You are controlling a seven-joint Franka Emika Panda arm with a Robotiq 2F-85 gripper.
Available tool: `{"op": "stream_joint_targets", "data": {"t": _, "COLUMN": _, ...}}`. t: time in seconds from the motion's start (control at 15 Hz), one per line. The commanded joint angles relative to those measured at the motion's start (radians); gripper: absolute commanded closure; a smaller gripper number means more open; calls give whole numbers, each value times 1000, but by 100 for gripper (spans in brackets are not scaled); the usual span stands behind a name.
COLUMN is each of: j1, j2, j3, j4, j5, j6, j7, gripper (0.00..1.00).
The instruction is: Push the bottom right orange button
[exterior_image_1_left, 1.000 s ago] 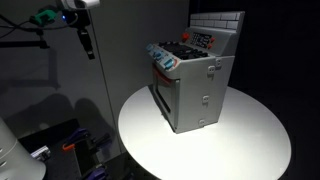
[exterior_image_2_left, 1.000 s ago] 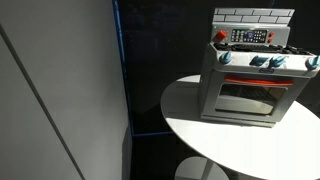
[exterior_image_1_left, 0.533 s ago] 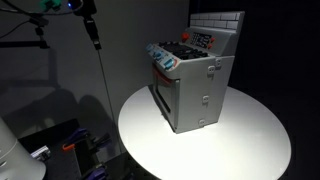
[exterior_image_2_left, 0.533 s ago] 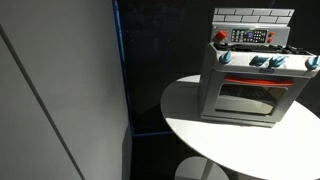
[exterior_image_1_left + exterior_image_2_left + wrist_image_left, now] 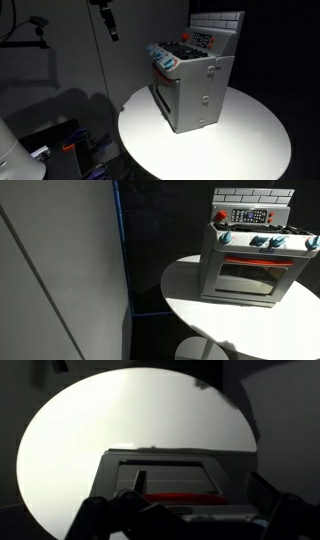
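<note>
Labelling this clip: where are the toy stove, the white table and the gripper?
toy stove [image 5: 245, 277]: an exterior view, oven door.
white table [image 5: 245, 140]: an exterior view, bare top.
gripper [image 5: 112, 34]: an exterior view, between its fingers.

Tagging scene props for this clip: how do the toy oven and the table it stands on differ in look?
The oven is grey and boxy, while the table is white and round. The oven carries coloured details, such as blue knobs and a red strip above its door, but the table is plain. The oven stands upright, and the table's top lies flat beneath it. Both show in both exterior views.
</note>
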Motion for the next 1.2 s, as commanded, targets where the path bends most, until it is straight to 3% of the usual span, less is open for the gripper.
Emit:
{"op": "stream_joint_targets", "data": {"t": 0.0, "j1": -39, "j2": 78, "j3": -13, "j4": 107, "j5": -70, "j6": -10, "j7": 32, "gripper": 0}}
{"op": "stream_joint_targets", "data": {"t": 0.67, "j1": -128, "j2": 215, "j3": -37, "j4": 237, "j5": -281, "j6": 76, "j7": 119, "gripper": 0}}
{"op": "stream_joint_targets", "data": {"t": 1.13, "j1": -114, "j2": 231, "j3": -66, "j4": 203, "j5": -295, "j6": 129, "j7": 129, "gripper": 0}}
